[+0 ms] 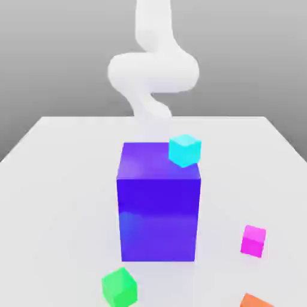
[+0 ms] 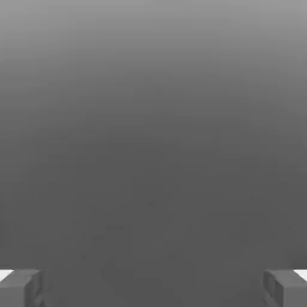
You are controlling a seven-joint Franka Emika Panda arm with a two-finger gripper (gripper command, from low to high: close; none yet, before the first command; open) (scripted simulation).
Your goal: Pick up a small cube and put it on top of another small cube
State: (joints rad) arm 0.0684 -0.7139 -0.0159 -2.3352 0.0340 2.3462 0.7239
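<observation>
- Nearest the exterior camera, at the table's front edge, sit the green cube (image 1: 119, 287) and, cut off at the exterior view's right corner, an orange cube (image 1: 258, 301).
- The pink cube (image 1: 253, 241), the one to lift, rests on the white table (image 1: 54, 180) just beyond the orange cube, to the exterior view's right of the big blue block (image 1: 159, 204) and apart from it.
- A cyan cube (image 1: 184, 150) sits at the block's far top corner; it is not part of the job.
- The gripper (image 2: 153, 288) is spread wide with nothing between its 2 fingertips (image 2: 21, 288), and the hand view looks onto plain grey.
- The white arm (image 1: 153, 72) rises behind the block, well apart from both small cubes, so the step in hand looks like the approach.
- A good approach would likely travel high enough to clear the block and cyan cube, then drop straight over the pink cube.
- Squaring the fingers with 2 opposite faces should keep the cube from twisting.
- The orange cube nearby leaves enough room on that side.
</observation>
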